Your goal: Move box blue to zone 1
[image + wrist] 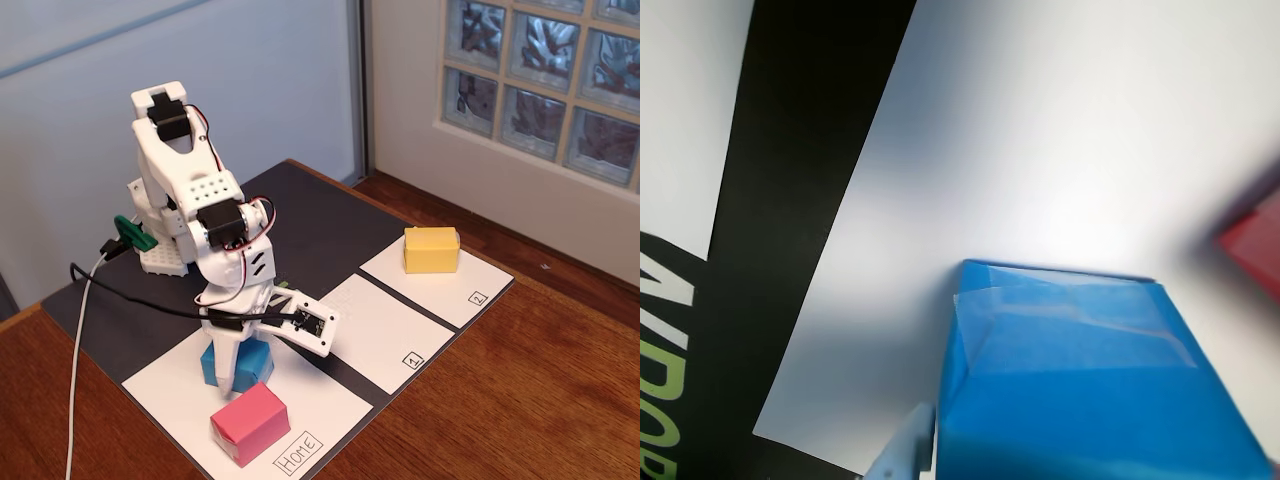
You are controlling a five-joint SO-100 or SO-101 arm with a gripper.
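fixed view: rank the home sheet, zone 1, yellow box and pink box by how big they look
1. HOME sheet, partly covered by the arm.
2. Zone 1.
3. Pink box and yellow box: about alike; pink looks slightly larger, but it sits nearer the camera, so I won't rank them.
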